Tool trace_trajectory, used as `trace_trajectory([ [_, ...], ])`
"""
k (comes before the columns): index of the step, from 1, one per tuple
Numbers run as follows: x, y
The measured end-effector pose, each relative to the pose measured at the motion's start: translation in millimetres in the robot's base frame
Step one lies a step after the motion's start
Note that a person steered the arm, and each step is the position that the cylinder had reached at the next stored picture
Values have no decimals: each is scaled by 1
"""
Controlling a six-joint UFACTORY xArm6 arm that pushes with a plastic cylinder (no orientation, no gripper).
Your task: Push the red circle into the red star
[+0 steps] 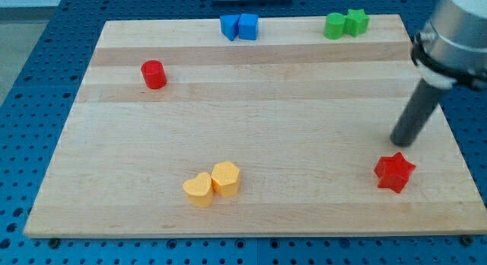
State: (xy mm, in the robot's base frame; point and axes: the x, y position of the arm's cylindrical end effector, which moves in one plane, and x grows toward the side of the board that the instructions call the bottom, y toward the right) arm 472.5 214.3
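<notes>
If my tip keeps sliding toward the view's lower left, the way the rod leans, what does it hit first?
Probably the red star: my tip sits just behind the red star and would likely hit it on the view's left. Depth is unclear.

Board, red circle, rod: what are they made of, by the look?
Board: light wood, satin finish; grain and plank seams show.
Red circle: probably plastic or painted wood; even colour, no grain.
Rod: dark, matte, likely rubber or plastic; can't tell which. My tip sits just behind the red star.
</notes>
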Motion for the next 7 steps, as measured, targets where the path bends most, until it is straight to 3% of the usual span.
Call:
trace_trajectory([
  [1,-49,-39],
  [5,-58,-398],
  [6,-95,-455],
  [7,-123,-468],
])
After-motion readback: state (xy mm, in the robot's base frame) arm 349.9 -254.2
